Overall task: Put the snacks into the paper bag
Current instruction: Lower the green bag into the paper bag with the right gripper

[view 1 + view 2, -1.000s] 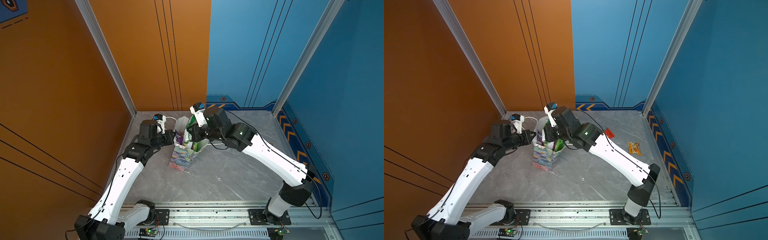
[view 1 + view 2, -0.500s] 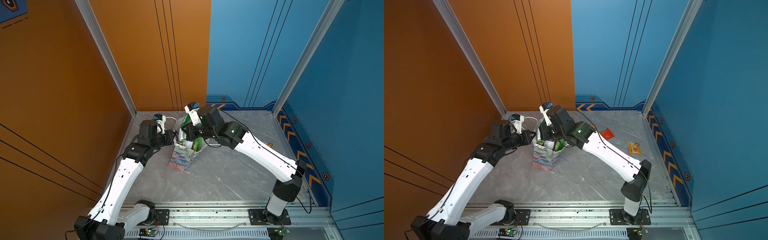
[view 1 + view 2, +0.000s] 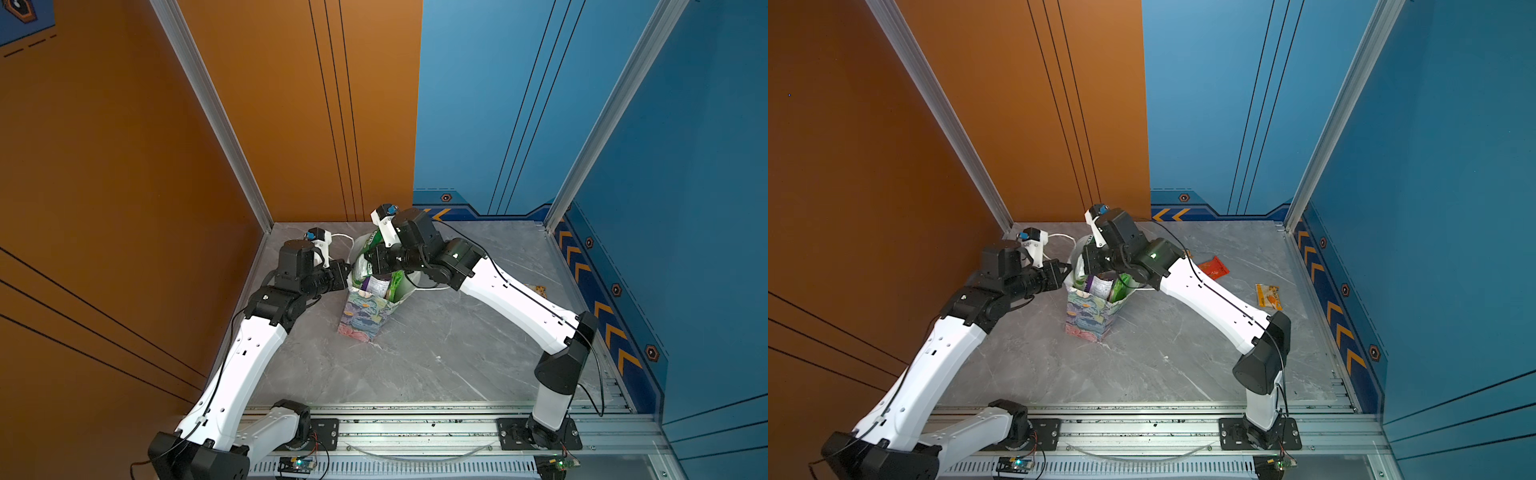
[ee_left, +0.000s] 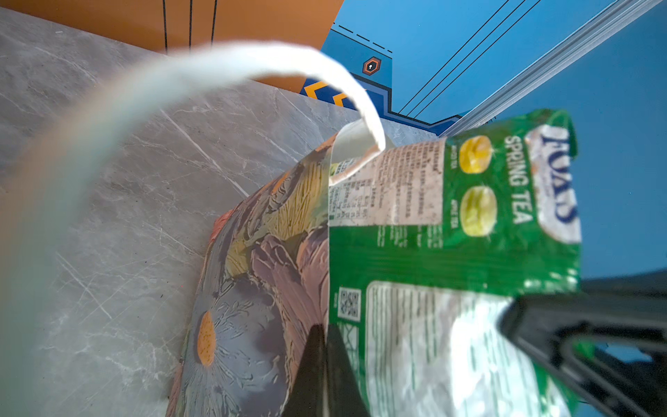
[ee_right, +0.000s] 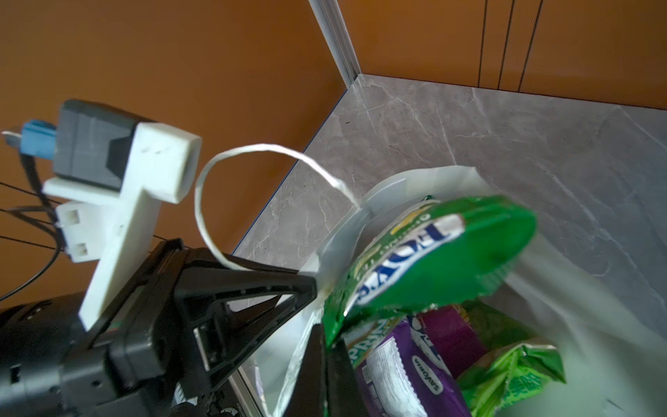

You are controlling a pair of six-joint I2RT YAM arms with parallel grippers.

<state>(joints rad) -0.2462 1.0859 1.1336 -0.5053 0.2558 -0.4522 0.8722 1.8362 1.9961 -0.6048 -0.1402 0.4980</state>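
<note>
Green packet [image 5: 444, 249] (over paper bag [image 5: 408, 184]) pinched in right hand [image 5: 326, 343].

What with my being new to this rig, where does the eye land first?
The floral paper bag left of centre draws the eye: the left gripper pinches its rim while the right gripper holds a green packet at its mouth. A red packet and an orange packet lie loose farther right.
</note>
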